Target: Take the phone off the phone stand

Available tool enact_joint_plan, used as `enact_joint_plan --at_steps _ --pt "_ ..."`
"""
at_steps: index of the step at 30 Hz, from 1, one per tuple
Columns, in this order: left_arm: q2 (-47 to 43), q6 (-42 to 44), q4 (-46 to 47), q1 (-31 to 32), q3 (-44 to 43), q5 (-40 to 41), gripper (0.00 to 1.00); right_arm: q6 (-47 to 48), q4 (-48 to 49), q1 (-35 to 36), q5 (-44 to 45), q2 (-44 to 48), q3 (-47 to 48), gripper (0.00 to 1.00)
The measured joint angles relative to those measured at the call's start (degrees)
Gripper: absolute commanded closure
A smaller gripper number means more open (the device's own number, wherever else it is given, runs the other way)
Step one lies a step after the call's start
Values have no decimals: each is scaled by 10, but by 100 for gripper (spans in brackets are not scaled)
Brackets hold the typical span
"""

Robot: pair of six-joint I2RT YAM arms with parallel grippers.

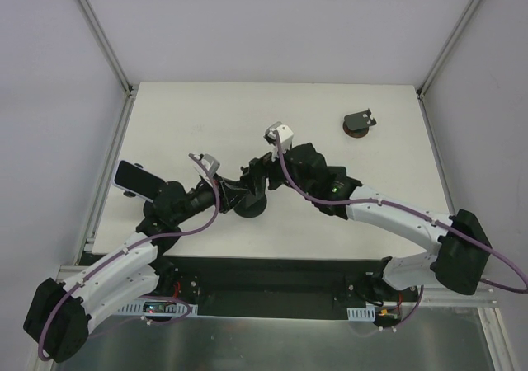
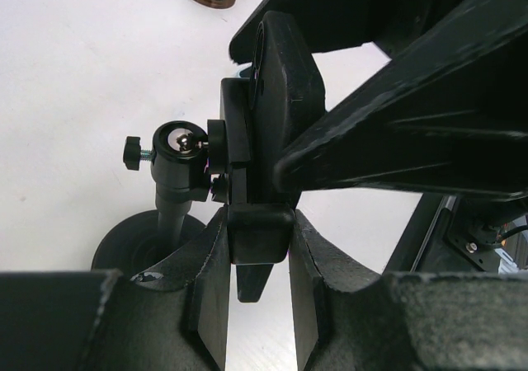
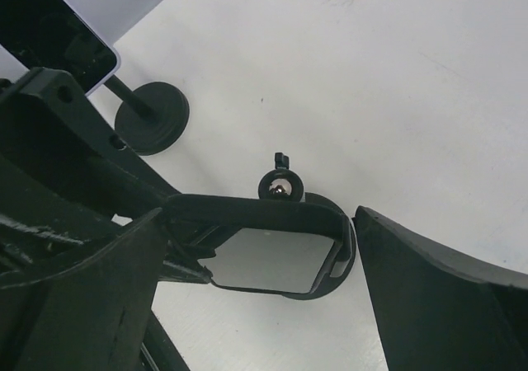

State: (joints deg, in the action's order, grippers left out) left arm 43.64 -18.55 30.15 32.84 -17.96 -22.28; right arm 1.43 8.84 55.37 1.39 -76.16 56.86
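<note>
Two right fingers [image 3: 445,297] spread, flanking phone [image 3: 264,260] stand, left fingers [image 2: 210,293] pinching it.

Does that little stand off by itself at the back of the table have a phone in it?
No, the lone stand shows only its empty dark cradle over a round base.

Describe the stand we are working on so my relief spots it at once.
Look at the middle of the white table. The black phone stand with a round black base stands there, the left end effector shut on it. Unlike it, the small dark holder at the far right has a brown base.
</note>
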Motion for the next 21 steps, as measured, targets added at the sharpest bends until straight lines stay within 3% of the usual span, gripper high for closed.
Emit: enact_joint_plan --at_steps 6,8,9,10,12,13,21 --pt "3 0 -1 7 -2 7 100 -15 12 12 27 -33 0 3" --pt "4 0 0 9 -2 11 100 -15 17 14 34 -37 2 9" --pt "5 0 0 10 -3 12 100 -15 18 16 39 -40 3 16" --pt "5 0 0 10 -3 14 100 -14 19 16 42 -41 4 41" --pt "5 0 -1 10 -4 17 100 -8 25 17 47 -43 7 75" --pt "5 0 -1 10 -6 19 100 -4 23 19 52 -43 9 98" --pt "-16 1 -33 10 -7 19 100 30 17 20 29 -39 8 99"
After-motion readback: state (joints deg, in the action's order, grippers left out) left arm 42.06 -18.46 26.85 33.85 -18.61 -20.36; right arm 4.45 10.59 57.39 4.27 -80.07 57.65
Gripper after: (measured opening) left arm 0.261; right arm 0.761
